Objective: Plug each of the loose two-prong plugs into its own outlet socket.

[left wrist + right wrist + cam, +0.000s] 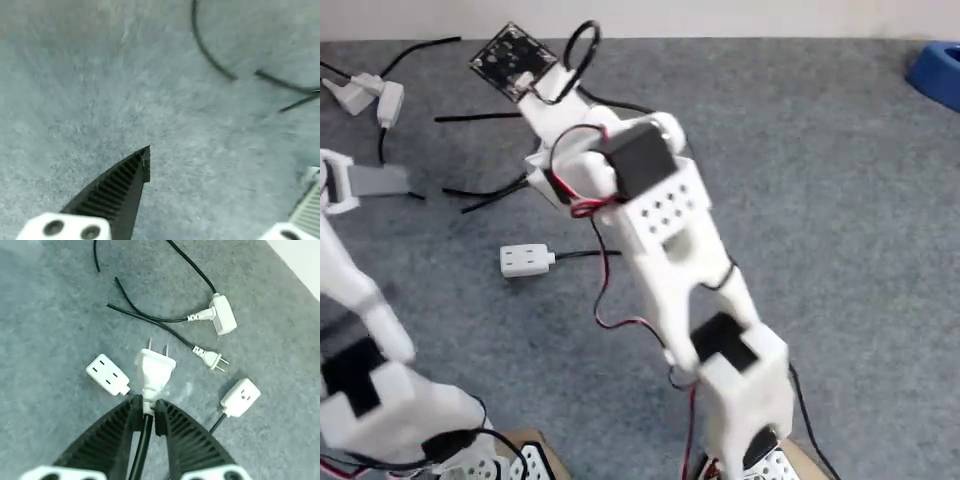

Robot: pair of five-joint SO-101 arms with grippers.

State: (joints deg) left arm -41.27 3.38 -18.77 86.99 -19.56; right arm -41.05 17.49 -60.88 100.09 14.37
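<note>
My right gripper (146, 409) is shut on the neck of a white two-prong plug (155, 369), whose prongs point away from the fingers, above the grey carpet. A white four-slot outlet socket (107, 374) lies just beside the plug, and a second white socket (241, 397) lies on the other side. A small loose plug (212, 359) with bare prongs and a white adapter block (223, 315) lie farther off. In the high view a white socket (525, 260) rests left of the right arm (660, 215). My left gripper (227, 165) hangs open over bare carpet.
Black cords (150, 315) trail across the carpet beyond the plug, and more cords (210, 55) run near the left gripper. Two white plug pieces (370, 97) lie at the far left of the table. A blue object (938, 72) sits at the far right.
</note>
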